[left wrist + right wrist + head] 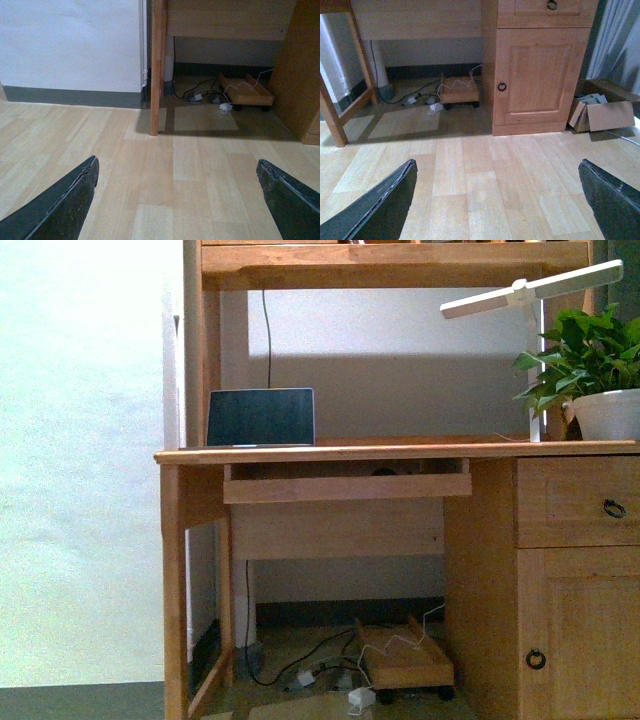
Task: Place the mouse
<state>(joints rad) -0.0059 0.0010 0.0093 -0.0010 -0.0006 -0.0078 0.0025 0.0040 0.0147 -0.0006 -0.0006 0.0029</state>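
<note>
A small dark domed shape (pixel 383 471) peeks over the front board of the pulled-out keyboard tray (pixel 347 487) under the desk top; it looks like the mouse, mostly hidden. A laptop (pixel 260 417) stands open on the wooden desk (pixel 400 451) at the left. Neither arm shows in the front view. My left gripper (pixel 176 161) is open and empty, low over the wood floor in front of the desk's left leg (pixel 158 65). My right gripper (pixel 497 162) is open and empty over the floor in front of the desk's cabinet door (pixel 535 75).
A potted plant (pixel 590 370) and a white lamp (pixel 535 290) stand on the desk's right end. Under the desk lie cables (pixel 420 97) and a small wheeled wooden stand (pixel 461 91). A cardboard box (pixel 600 115) lies right of the cabinet.
</note>
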